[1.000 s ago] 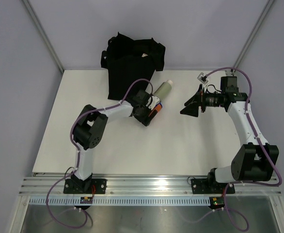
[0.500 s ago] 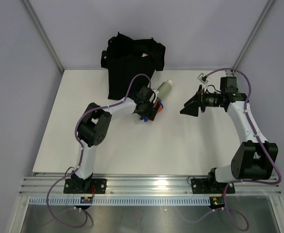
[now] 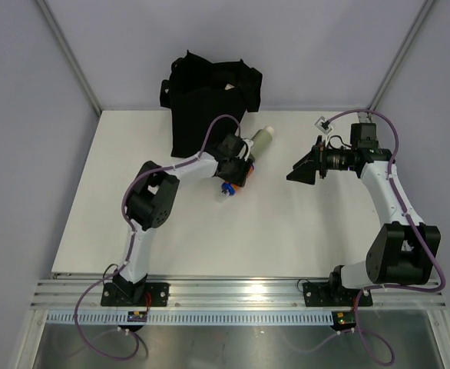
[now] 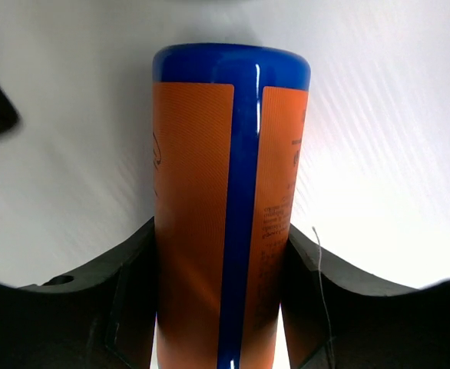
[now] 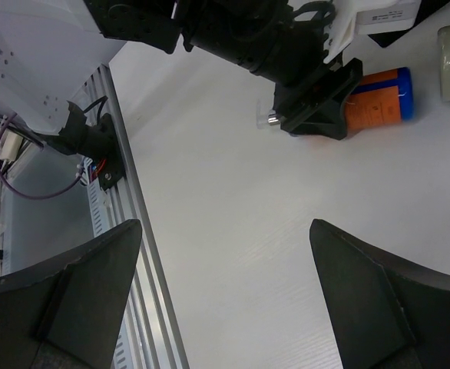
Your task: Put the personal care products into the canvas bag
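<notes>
Left fingers [image 4: 125, 296]: closed against both sides of the orange bottle [image 4: 229, 200], its blue end pointing away from the wrist.
Bottle: on the bench [image 3: 286, 231], just in front of the black bag [image 3: 206, 108], near a green bottle [image 3: 260, 140].
Right fingers [image 5: 79, 300]: spread wide, holding nothing, well off to the side.
Step in hand: nudging or turning the bottle on the bench, most likely.
Doing it well: squeeze firmly, because the round, glossy body may slip. Keep it low, then steady it on the bench before letting go.
</notes>
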